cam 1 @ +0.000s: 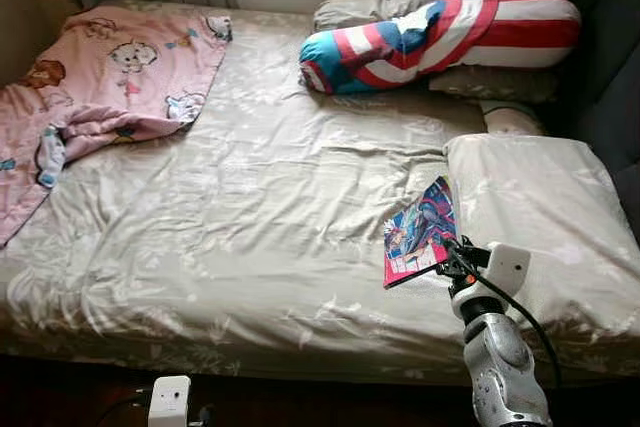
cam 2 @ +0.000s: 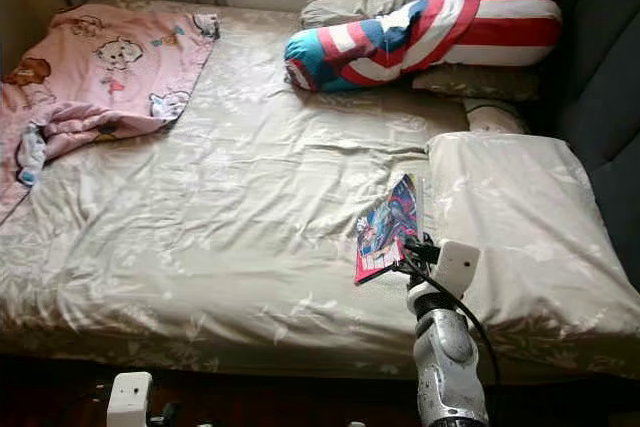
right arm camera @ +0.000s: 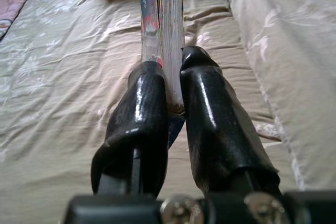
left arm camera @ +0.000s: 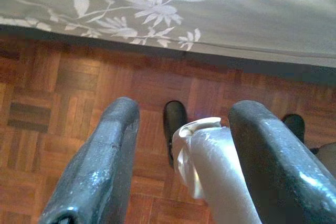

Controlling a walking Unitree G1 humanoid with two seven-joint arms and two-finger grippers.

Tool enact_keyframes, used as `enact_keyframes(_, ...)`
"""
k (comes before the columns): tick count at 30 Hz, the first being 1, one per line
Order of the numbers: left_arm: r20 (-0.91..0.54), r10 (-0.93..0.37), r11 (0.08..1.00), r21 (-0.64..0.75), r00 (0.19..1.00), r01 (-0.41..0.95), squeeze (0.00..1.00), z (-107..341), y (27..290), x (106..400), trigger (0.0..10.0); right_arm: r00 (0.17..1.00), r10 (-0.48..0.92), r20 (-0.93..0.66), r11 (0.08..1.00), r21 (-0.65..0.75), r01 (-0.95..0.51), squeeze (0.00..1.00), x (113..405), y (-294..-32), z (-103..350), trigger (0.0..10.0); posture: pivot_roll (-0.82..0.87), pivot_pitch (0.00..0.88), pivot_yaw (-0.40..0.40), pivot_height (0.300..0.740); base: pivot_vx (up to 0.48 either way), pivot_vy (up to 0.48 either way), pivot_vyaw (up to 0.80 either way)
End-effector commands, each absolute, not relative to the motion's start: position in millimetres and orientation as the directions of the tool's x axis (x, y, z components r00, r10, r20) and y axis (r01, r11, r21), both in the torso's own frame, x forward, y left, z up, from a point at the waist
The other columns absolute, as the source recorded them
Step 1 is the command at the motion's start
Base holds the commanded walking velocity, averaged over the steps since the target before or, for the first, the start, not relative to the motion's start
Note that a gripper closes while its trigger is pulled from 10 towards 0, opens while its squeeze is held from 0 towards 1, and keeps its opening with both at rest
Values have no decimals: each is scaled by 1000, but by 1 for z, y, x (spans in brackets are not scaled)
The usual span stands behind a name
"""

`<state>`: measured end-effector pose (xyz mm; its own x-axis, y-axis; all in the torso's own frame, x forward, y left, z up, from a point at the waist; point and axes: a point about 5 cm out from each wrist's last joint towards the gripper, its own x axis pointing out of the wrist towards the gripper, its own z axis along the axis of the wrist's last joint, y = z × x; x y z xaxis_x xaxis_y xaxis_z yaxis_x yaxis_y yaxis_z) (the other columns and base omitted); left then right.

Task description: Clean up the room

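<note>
A thick book with a colourful red and blue cover (cam 1: pixel 420 232) is held tilted on edge just above the beige floral bedsheet (cam 1: pixel 250 217), beside the large pillow. My right gripper (cam 1: pixel 447 253) is shut on the book's lower edge. In the right wrist view both black fingers (right arm camera: pixel 149 93) pinch the book's (right arm camera: pixel 163 14) pages and cover. My left gripper (left arm camera: pixel 181 111) hangs low at the bed's front edge, open over the parquet floor (left arm camera: pixel 52 103). A shiny silver part of the robot shows beyond its fingers.
A crumpled pink cartoon blanket (cam 1: pixel 110 77) lies at the bed's far left. A red, white and blue striped bolster (cam 1: pixel 440 42) rests on pillows at the head. The large beige pillow (cam 1: pixel 545 217) covers the right side. Curtains hang behind.
</note>
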<state>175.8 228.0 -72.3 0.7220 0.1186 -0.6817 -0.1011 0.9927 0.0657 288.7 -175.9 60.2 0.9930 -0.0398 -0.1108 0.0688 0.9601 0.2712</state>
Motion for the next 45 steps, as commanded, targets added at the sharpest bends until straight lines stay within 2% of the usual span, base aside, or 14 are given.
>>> enact_keyframes(1,-692,118,993,64,712,-102,0,-75,228,170,10000,997,-66,-47,960,270,76,0,292,-182,72,10000,36,209,-65,718,0,0,0)
enact_keyframes(45,-701,121,992,57,703,-114,0,-77,225,168,10000,998,-61,-11,962,267,62,0,295,-183,80,10000,33,225,-85,718,0,0,0)
